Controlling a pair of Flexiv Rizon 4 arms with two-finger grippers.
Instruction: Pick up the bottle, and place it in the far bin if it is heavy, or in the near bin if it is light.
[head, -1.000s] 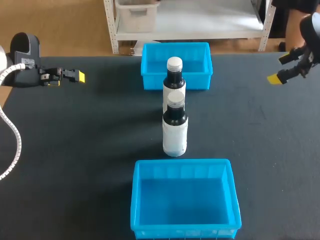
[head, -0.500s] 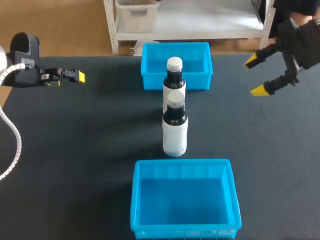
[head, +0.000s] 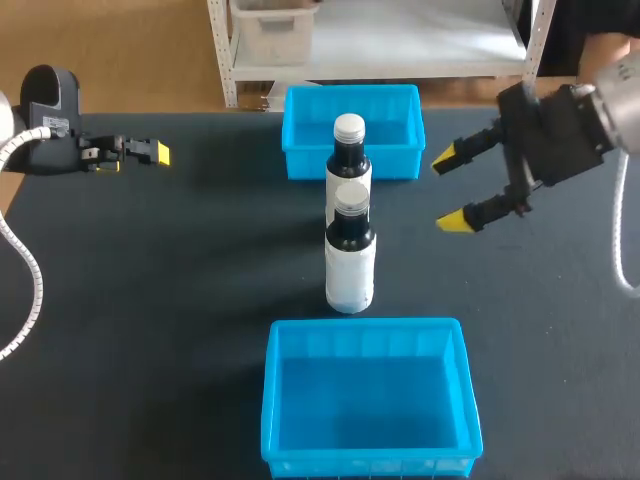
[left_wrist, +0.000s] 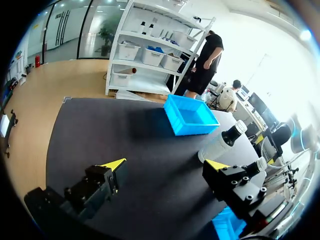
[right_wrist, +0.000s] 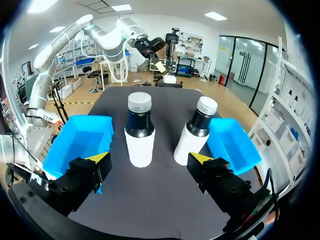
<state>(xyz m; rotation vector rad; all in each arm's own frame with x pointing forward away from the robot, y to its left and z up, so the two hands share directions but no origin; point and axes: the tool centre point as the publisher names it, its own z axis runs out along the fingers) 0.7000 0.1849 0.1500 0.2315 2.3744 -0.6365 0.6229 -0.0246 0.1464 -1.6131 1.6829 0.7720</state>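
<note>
Two dark bottles with white labels and white caps stand in a row mid-table. The near bottle (head: 350, 262) (right_wrist: 140, 131) is behind the near blue bin (head: 368, 326) (right_wrist: 75, 142). The far bottle (head: 349, 158) (right_wrist: 196, 132) stands a little in front of the far blue bin (head: 303, 160) (right_wrist: 233, 142). My right gripper (head: 449, 189) (right_wrist: 149, 158) is open to the right of the bottles, apart from them, both bottles ahead of its fingers. My left gripper (head: 150, 152) (left_wrist: 165, 165) is open at the table's left, holding nothing, with the bottles (left_wrist: 221, 145) and the far bin (left_wrist: 192, 116) ahead of it.
Both bins hold nothing. Bare black tabletop (head: 180, 300) spreads left and right of the bottle row. The gap between the two bottles is narrow.
My right arm has swung in from the far right edge, leftward toward the bottles, with its gripper still open. The left arm and the bottles have not moved.
</note>
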